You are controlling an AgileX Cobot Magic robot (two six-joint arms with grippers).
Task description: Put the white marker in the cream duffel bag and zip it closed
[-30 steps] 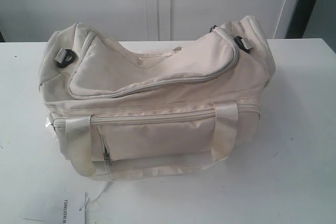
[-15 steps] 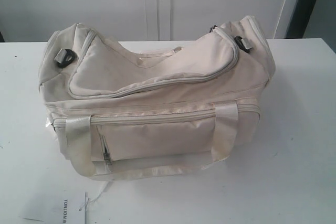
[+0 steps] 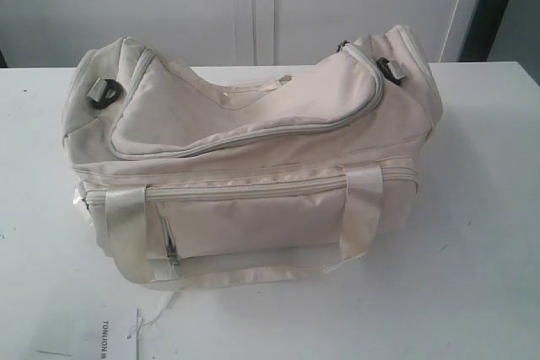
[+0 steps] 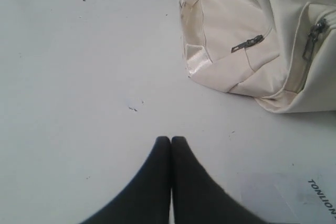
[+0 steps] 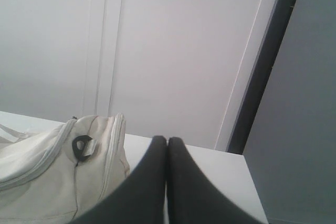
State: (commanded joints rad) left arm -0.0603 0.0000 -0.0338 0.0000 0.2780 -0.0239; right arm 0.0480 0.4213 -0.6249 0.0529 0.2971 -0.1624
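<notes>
The cream duffel bag [image 3: 253,166] lies on the white table [image 3: 481,242] with its curved top flap down and its zip line closed along the front. No white marker shows in any view. My left gripper [image 4: 171,139] is shut with nothing in it, over bare table beside the bag's end [image 4: 247,40]. Also shut and empty, my right gripper [image 5: 167,140] hangs past the bag's other end [image 5: 58,177], near its dark ring [image 5: 81,147]. Neither gripper appears in the exterior view.
A white paper tag printed TONLION [image 3: 108,335] lies at the table's front edge; the tag [image 4: 315,198] also shows by the left gripper. A pale wall and a dark door frame [image 5: 268,61] stand behind the table.
</notes>
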